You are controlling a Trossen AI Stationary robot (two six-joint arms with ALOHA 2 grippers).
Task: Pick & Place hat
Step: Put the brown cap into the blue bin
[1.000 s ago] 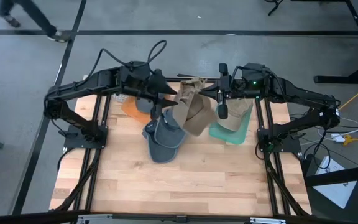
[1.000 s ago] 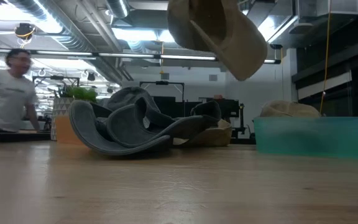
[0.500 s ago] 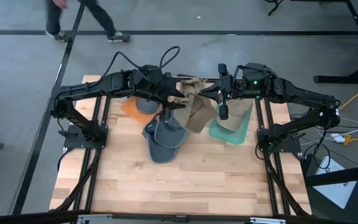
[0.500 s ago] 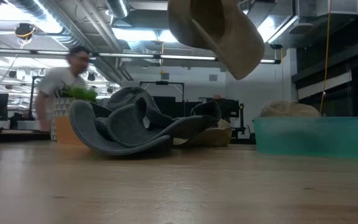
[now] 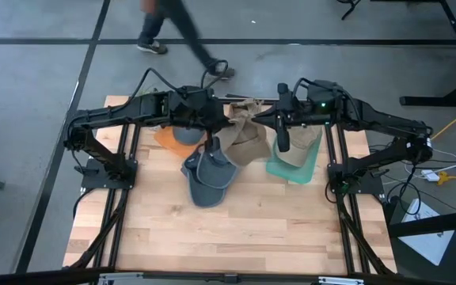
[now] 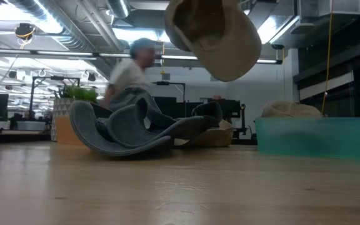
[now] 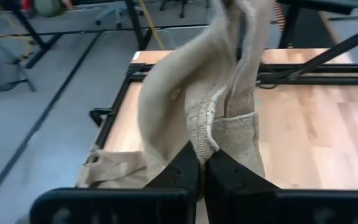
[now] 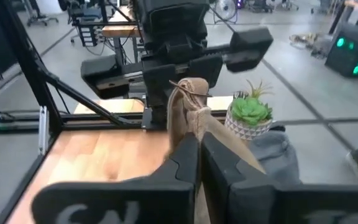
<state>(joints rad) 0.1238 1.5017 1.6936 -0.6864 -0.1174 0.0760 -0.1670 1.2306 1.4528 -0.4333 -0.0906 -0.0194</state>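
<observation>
Tan hat hung in the air over the upper centre of the bench, stretched between both arms. Left pincer was pressed together on one edge of it; the left wrist view showed this best, dark fingers clamped on a fold of tan fabric. Right pincer was pinching the other edge, seen close in the right wrist view with fingers closed on the cloth.

High view gave the layout: grey caps piled below the held hat, an orange bin to upper left, a teal bin at right with another tan hat in it. A person walked along the top of the frame, off the bench.

Low view alone showed the height: the tan hat sat at upper centre, well clear of the grey caps lying on the bench, teal bin at right, blurred person behind. No pincers visible there.

Right wrist view added a small potted plant beyond the hat.
</observation>
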